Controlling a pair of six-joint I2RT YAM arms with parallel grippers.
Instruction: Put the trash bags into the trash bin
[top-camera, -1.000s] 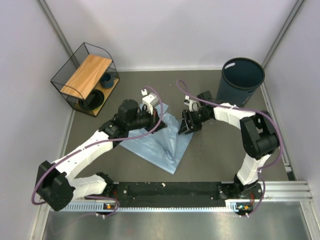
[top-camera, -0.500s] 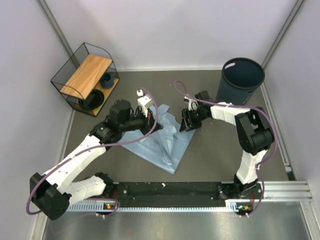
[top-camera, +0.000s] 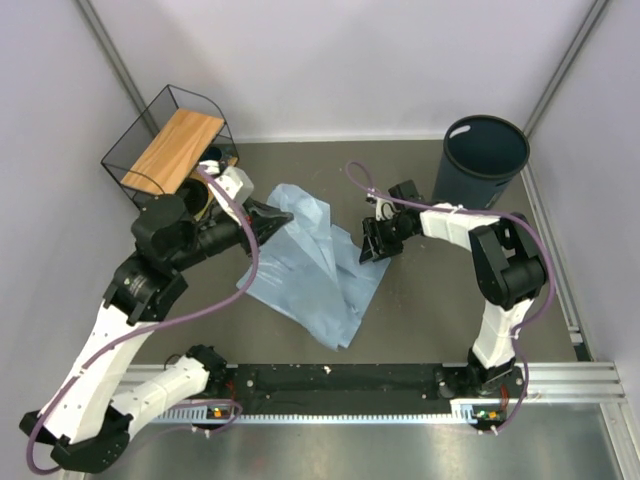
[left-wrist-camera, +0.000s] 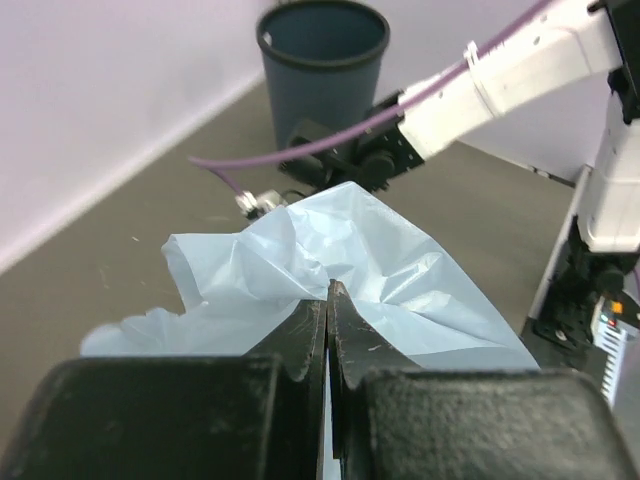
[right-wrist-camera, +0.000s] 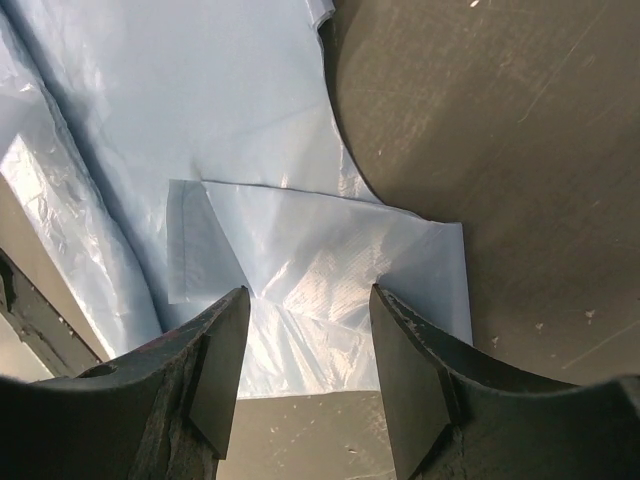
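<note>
Top external view shows the trash bags (top-camera: 310, 265) as one crumpled sheet of light-blue film on the tabletop (top-camera: 430, 310) between the two arms. They lie well apart from the trash bin (top-camera: 485, 160), which stands in the far right corner with no film showing in it. The left end effector (top-camera: 283, 214) is clamped tight on the sheet's far left edge and holds that part up in a peak; the left wrist view shows its jaws pressed together with film pinched between them. The right end effector (top-camera: 375, 243) stands partly open at the sheet's right edge. In the right wrist view its jaws straddle a folded corner lying flat and grip nothing; whether the tips touch the film I cannot tell. The task looks barely begun: the sheet has yet to be gathered, carried across and dropped into the bin.
</note>
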